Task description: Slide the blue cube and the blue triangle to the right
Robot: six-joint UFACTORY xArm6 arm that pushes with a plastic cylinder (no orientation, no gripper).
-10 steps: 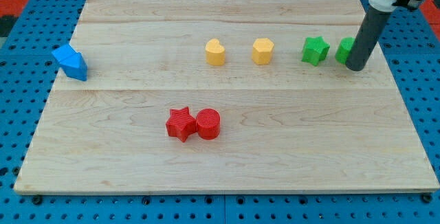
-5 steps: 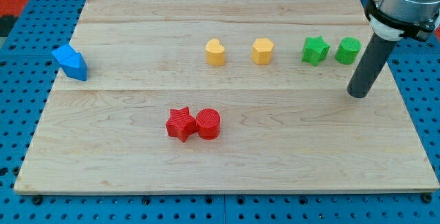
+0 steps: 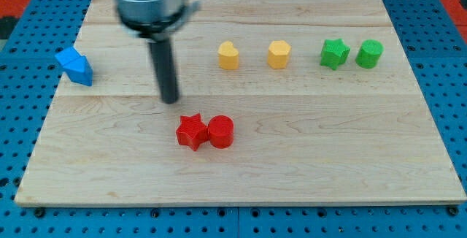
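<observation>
Two blue blocks sit pressed together at the board's left edge: the blue cube (image 3: 68,60) on the left and the blue triangle (image 3: 82,71) against its right side. My tip (image 3: 170,99) is moving fast over the board to the right of them, well apart, just above the red star (image 3: 191,131).
A red cylinder (image 3: 221,131) touches the red star's right side. A yellow heart (image 3: 228,55) and a yellow hexagon (image 3: 279,54) stand in the upper middle. A green star (image 3: 334,53) and a green cylinder (image 3: 368,53) stand at the upper right. The wooden board (image 3: 328,158) lies on a blue pegboard.
My tip has swept from the board's right side, near the green cylinder, far to the left, to above the red star. No block has moved.
</observation>
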